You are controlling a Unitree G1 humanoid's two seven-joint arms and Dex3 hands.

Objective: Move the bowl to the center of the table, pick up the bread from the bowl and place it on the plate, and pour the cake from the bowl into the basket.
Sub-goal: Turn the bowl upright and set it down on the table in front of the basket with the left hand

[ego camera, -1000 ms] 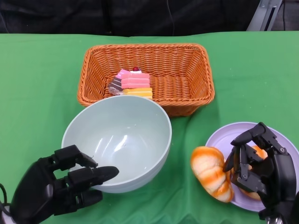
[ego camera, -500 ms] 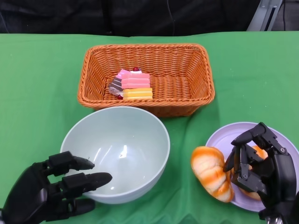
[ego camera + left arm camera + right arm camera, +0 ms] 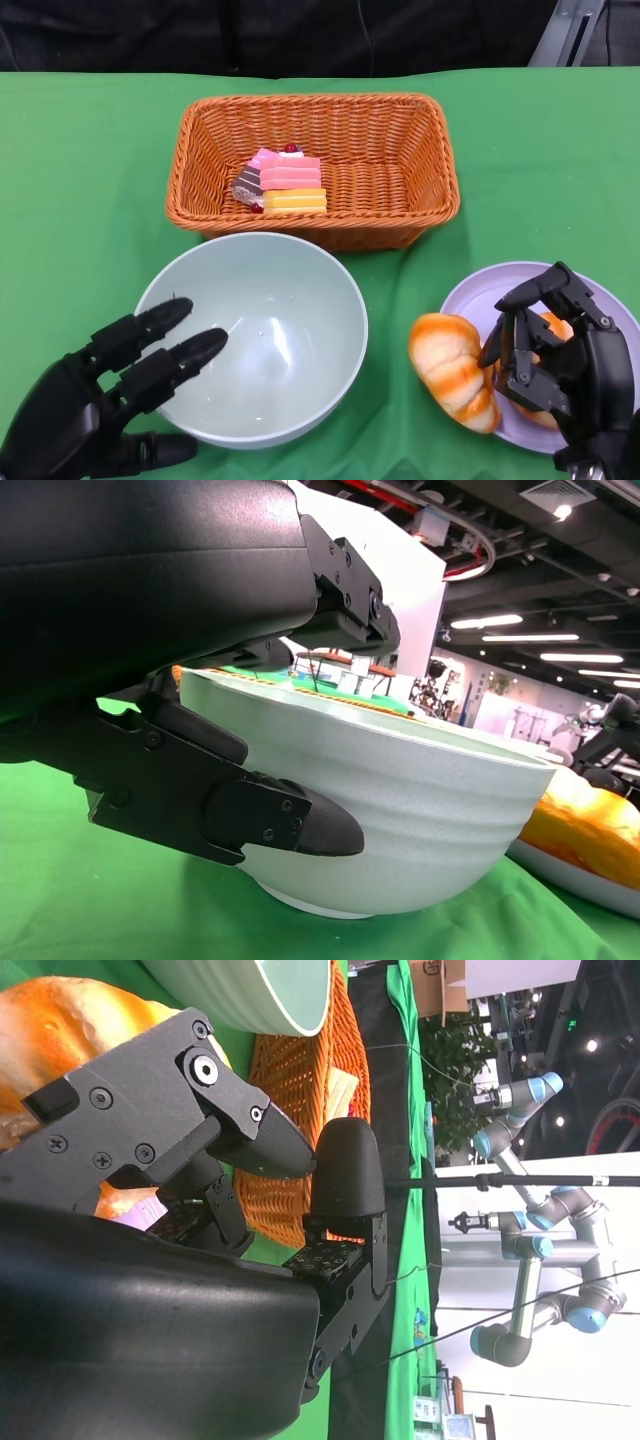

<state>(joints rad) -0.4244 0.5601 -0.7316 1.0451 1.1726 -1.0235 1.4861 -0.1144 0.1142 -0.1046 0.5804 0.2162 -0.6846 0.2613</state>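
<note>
Both hands hold nothing: left hand (image 3: 95,400) spread beside the empty bowl (image 3: 270,300), right hand (image 3: 560,365) curled over the plate (image 3: 480,290). Bread (image 3: 452,372) overlaps the plate's rim; cake (image 3: 283,181) lies in the basket (image 3: 400,130).

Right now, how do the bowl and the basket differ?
The bowl is round, smooth and pale green; the basket is rectangular, woven and orange. The bowl is empty, while the basket holds the cake. The bowl sits nearer the robot, by the left hand; the basket lies behind it. Both stand upright on the green cloth.
</note>
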